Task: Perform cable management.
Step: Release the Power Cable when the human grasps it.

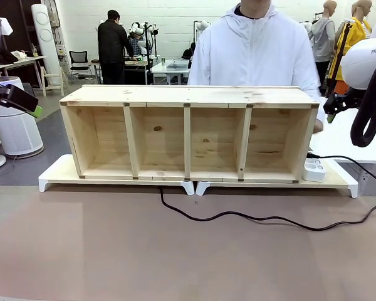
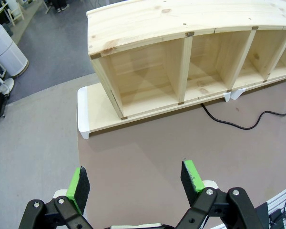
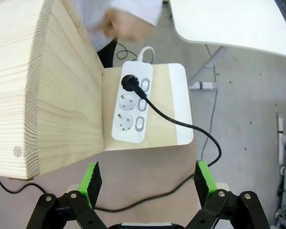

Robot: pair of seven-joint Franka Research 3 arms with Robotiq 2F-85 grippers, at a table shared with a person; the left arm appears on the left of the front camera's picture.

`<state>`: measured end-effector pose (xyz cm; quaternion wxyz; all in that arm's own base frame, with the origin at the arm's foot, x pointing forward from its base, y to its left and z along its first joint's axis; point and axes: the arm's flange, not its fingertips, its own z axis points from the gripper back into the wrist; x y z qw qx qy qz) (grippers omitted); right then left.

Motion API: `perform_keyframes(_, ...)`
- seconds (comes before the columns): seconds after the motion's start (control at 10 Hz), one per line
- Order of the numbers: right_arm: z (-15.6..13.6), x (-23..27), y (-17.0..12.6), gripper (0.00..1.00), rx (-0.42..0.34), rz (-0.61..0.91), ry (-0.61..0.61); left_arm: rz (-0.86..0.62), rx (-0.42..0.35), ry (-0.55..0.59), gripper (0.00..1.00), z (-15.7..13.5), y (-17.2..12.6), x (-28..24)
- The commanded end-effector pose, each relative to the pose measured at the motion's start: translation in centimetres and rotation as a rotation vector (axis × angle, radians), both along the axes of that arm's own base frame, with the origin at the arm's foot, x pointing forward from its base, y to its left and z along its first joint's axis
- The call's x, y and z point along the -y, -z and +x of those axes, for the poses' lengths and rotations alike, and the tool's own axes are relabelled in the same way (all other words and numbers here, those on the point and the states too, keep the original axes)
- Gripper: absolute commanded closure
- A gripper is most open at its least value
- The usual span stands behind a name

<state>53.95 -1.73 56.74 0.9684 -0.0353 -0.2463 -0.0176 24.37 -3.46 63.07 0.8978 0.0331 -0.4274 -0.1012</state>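
The wooden shelf [image 1: 188, 135] with its four open bays stands on a low white-edged board [image 1: 56, 172] across the counter [image 1: 113, 251], a person [image 1: 254, 50] behind it. The cable [image 1: 269, 219] lies loose on the counter in front of the shelf, its long run going side to side from under the board's middle out past the right end, then looping back to the power strip [image 1: 314, 169]. My right claw [image 3: 150, 180] hangs over that end, spread wide and empty, with the plug [image 3: 128, 82] straight ahead, seated in the strip's top socket; this arm is the nearer one. My left claw [image 2: 136, 182] is spread and empty too, well away from the cable's other end [image 2: 214, 116]. My right wrist view gives the plug and sockets; the front view gives the whole slack run
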Motion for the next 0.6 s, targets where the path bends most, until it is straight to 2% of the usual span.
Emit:
perform_keyframes(0.0, 0.01, 0.0, 0.08, 0.0, -0.002, 0.014, 0.005, -0.003, 0.007, -0.001, 0.0, 0.11, -0.04, 0.01)
perform_keyframes(0.5, 0.01, 0.0, 0.08, 0.0, -0.002, 0.014, 0.005, -0.003, 0.007, -0.001, 0.0, 0.11, -0.04, 0.01)
